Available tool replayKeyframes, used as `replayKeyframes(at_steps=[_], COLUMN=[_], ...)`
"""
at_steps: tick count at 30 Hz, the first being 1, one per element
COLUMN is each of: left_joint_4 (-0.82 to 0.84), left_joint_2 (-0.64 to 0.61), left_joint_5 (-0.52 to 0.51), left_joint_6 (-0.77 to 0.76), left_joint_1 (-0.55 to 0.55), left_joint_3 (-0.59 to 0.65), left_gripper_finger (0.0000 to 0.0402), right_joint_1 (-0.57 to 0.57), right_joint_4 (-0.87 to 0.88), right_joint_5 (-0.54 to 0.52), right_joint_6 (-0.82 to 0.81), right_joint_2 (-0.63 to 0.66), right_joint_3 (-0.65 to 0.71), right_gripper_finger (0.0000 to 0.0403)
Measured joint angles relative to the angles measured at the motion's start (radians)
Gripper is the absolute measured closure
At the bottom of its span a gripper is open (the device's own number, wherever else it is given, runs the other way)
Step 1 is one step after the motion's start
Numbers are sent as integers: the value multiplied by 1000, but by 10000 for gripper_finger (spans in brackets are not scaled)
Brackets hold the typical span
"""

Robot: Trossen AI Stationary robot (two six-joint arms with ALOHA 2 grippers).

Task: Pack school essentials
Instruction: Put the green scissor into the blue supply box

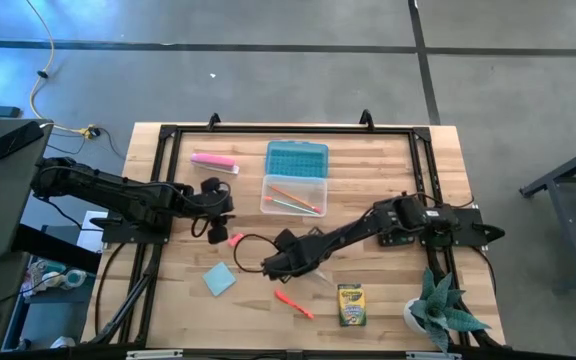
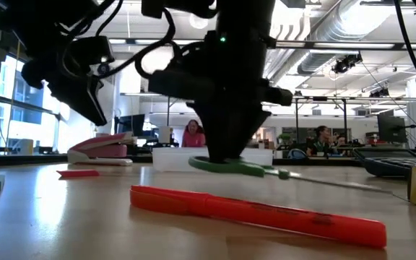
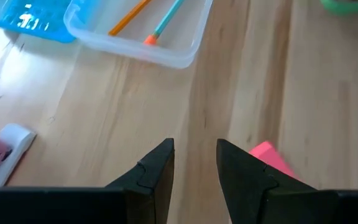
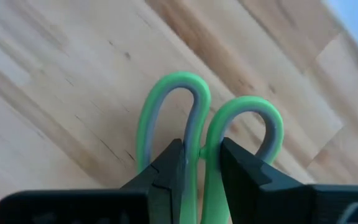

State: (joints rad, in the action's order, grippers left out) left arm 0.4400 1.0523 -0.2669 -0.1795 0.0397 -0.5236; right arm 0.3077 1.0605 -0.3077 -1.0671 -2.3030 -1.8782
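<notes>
- Clear tray (image 1: pixel 294 195) sits mid-table holding thin pencils (image 1: pixel 293 197).
- Right gripper (image 4: pixel 201 163), on the near side of the tray, pinches the green-handled scissors (image 4: pixel 209 130) on the wood.
- Left gripper (image 3: pixel 194 163), beside the tray, fingers narrowly apart, empty, over the short orange piece (image 3: pixel 271 158).

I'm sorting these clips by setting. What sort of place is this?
Probably an open-plan lab or workshop office. The low view shows exposed ceiling ducts and people seated at desks behind the wooden table; the high view shows a concrete floor with taped lines.
</notes>
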Motion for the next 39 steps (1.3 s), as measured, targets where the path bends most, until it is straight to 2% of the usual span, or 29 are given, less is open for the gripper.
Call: replayKeyframes(at_steps=[10,18,23,27,39], left_joint_4=[26,2,0,2,15], left_joint_2=[0,0,0,0,0], left_joint_5=[-40,-67,-101,-103,-103], left_joint_6=[-1,13,43,64,159], left_joint_1=[0,0,0,0,0], left_joint_3=[0,0,0,0,0], left_gripper_finger=[294,293,295,295,296], right_joint_1=[-58,-164,-240,-297,-352], right_joint_4=[-4,-62,-180,-258,-242], right_joint_5=[-130,-310,-378,-345,-216], right_joint_6=[143,363,530,616,631], right_joint_2=[105,200,221,211,147], right_joint_3=[-3,-4,-5,-5,-5], right_gripper_finger=[330,330,330,330,330])
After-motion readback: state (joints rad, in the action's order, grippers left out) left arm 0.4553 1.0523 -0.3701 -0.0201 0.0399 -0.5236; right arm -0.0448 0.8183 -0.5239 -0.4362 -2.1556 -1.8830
